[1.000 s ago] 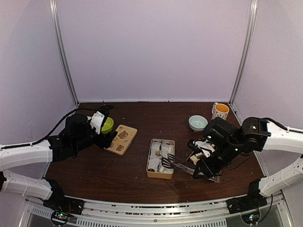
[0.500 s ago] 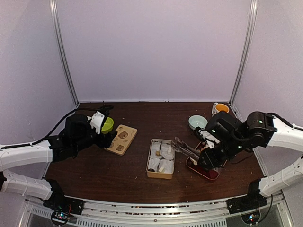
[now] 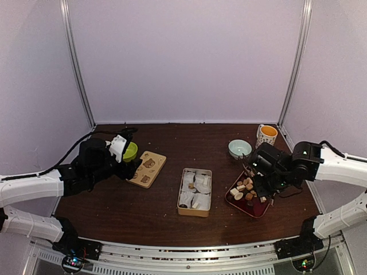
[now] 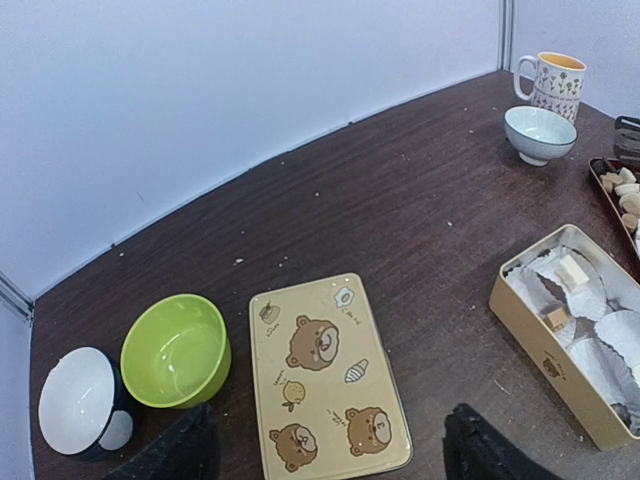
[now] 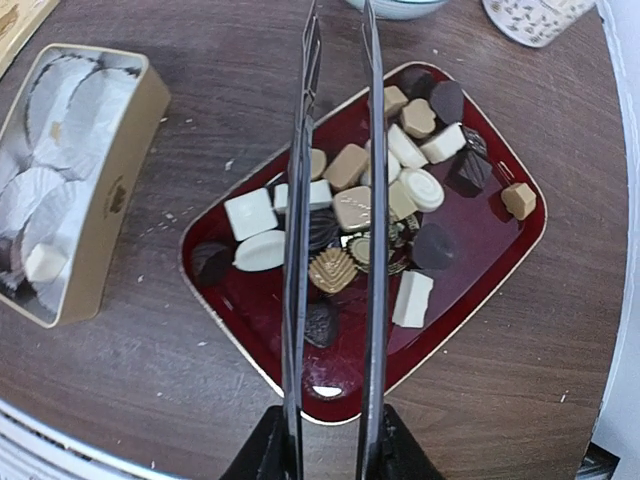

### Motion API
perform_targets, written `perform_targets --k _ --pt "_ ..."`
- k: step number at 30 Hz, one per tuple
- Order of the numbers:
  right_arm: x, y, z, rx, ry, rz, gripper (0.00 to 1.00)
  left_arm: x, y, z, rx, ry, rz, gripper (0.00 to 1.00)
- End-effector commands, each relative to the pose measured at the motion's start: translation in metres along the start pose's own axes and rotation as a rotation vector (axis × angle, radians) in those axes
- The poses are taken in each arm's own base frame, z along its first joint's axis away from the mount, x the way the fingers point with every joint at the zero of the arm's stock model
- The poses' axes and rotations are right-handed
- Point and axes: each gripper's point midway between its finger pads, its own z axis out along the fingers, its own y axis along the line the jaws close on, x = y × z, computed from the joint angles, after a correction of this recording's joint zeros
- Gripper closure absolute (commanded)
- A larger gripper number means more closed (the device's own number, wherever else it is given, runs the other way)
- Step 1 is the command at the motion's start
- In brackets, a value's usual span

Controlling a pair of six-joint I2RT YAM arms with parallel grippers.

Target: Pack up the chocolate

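left arm: stretched low from the left side across the table, wrist above the near end of the lid.
left tool: its two dark tips stood wide apart with nothing between them.
right arm: bent inward from the right, wrist held over the tray.
right tool: holding metal tongs, whose two long thin arms ran side by side above the tray, a narrow gap between them.
tray contents: most of the chocolate lay here, roughly two dozen pieces in white, tan and dark brown. The tongs hid some, so I cannot tell the exact number.
box: one, just left of the tray. At least two pieces, one white and one tan, sat in its paper liners.
lid count: one, flat on the table, with three bears printed on it.
bowls: three. The green bowl and the dark bowl stood just beside each other, and the pale blue bowl stood near the mug.
mug count: one.
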Motion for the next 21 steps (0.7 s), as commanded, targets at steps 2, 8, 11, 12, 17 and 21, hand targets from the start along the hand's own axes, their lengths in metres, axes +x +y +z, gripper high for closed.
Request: perform_targets --k 2,8,11,12,17,21 --pt "-0.01 -0.032 0.014 0.104 -0.131 0.168 0.75 -0.019 0.0 0.0 0.008 -0.053 -0.005 0.21" --pt "-0.014 -0.061 0.026 0.147 -0.219 0.302 0.75 -0.019 0.0 0.0 0.009 -0.053 -0.004 0.21" --pt "-0.017 -0.065 0.039 0.13 -0.233 0.369 0.75 -0.018 0.0 0.0 0.007 -0.051 -0.004 0.21" --pt "-0.017 -0.066 0.044 0.128 -0.234 0.381 0.76 -0.018 0.0 0.001 0.006 -0.049 -0.004 0.21" --pt "-0.024 -0.066 0.063 0.111 -0.249 0.421 0.76 -0.018 -0.001 0.002 0.011 -0.047 -0.004 0.22" --pt "-0.018 -0.072 0.079 0.117 -0.216 0.441 0.76 -0.017 -0.001 0.003 0.012 -0.046 -0.004 0.22"
